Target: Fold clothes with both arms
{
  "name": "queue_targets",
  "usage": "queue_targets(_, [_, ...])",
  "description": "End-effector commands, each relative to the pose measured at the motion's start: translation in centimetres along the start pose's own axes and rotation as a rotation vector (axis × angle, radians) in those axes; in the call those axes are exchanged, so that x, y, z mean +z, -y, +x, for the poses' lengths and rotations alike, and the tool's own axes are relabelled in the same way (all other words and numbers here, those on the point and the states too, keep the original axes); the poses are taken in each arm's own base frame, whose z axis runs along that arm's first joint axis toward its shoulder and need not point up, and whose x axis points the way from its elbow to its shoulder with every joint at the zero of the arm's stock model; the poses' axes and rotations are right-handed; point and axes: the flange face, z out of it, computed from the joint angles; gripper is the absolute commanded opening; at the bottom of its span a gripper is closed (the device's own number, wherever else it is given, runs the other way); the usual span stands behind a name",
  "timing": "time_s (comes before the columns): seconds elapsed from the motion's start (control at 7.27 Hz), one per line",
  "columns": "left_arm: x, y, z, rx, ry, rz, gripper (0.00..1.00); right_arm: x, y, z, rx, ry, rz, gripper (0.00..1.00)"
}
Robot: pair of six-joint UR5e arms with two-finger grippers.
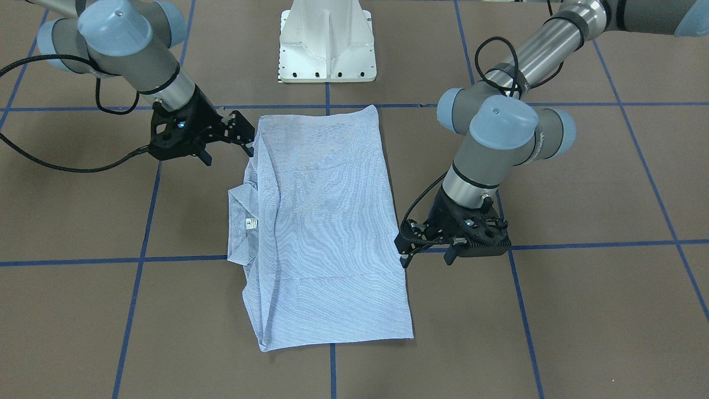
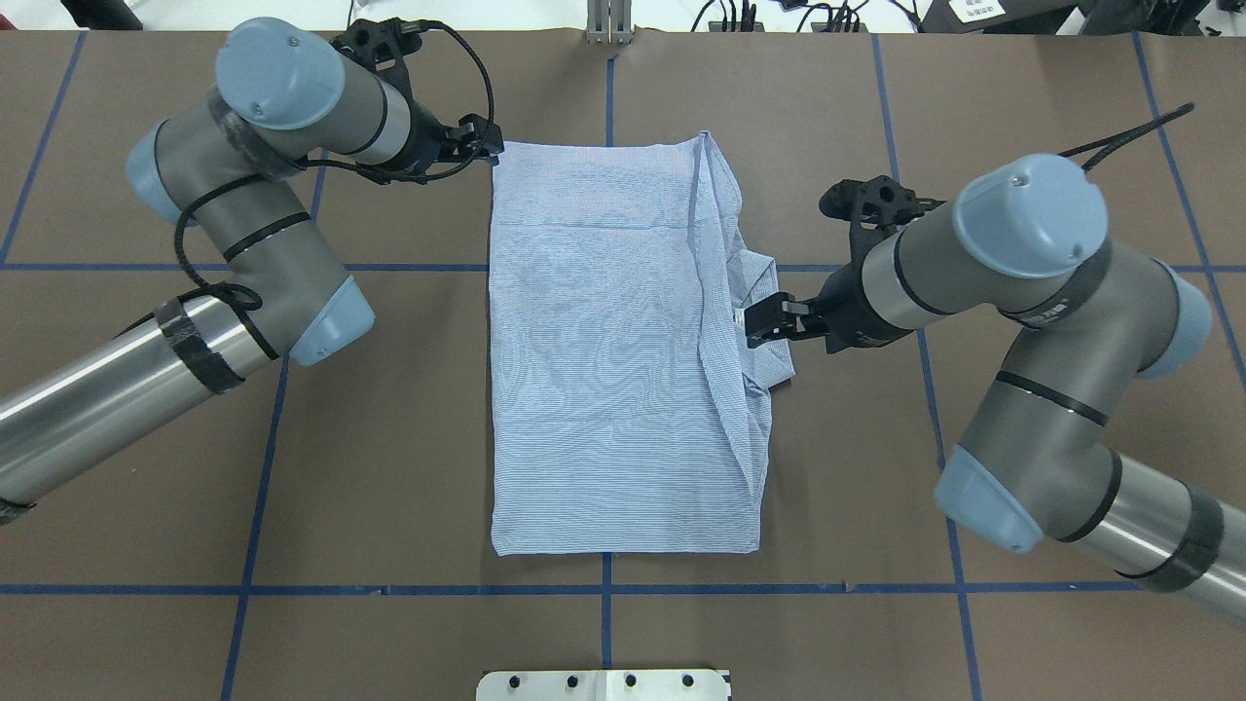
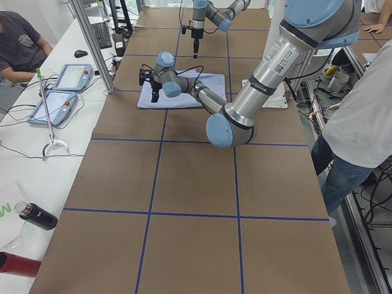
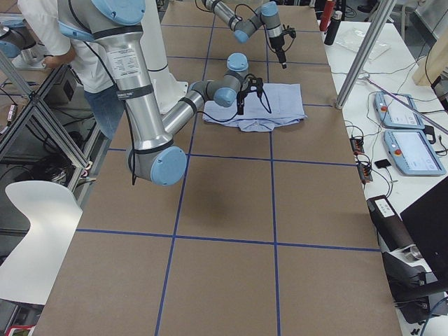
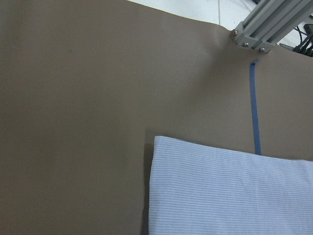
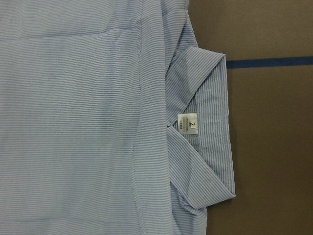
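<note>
The clothes are one light blue striped shirt [image 2: 604,341] [image 1: 327,221], lying flat on the brown table and folded into a long rectangle. Its collar [image 6: 210,122] with a white neck label [image 6: 187,124] sticks out on the robot's right side. My right gripper [image 2: 762,321] [image 1: 243,134] hovers open just above the collar edge and holds nothing. At the shirt's far left corner [image 5: 159,144], my left gripper [image 2: 487,138] [image 1: 406,244] hangs open and empty above the table. Neither wrist view shows fingers.
The white pedestal base [image 1: 328,41] stands at the robot's side of the table. Blue tape lines [image 2: 389,589] grid the brown surface. An aluminium post [image 5: 266,24] rises beyond the far edge. A person [image 3: 361,122] stands beside the table, with tablets [image 3: 61,92] on a side bench.
</note>
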Motion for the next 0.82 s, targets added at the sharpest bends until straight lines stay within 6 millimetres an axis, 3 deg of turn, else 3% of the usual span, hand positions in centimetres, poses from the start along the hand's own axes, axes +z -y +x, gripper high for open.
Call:
queue_targets(0.0, [-3.5,-2.4,-3.0,0.048,-0.004,-0.049,1.0,3.4,0.0,-5.0,-0.065,-0.095,0.023,1.0])
queue_targets(0.27, [-3.6,-1.8,-3.7,0.046,-0.009,-0.056,1.0,7.6,2.3,-7.6,-0.107,-0.153,0.024,1.0])
queue_targets(0.41, [-3.5,-1.7,-3.9,0.044,-0.005,-0.057,1.0,9.3,2.7,-7.1,-0.105,-0.188,0.024,1.0])
queue_targets(0.69, [-2.7,-1.7,-5.0,0.034,0.014,-0.063,1.0,9.5,2.6,-7.0,-0.181,-0.298,-0.004,1.0])
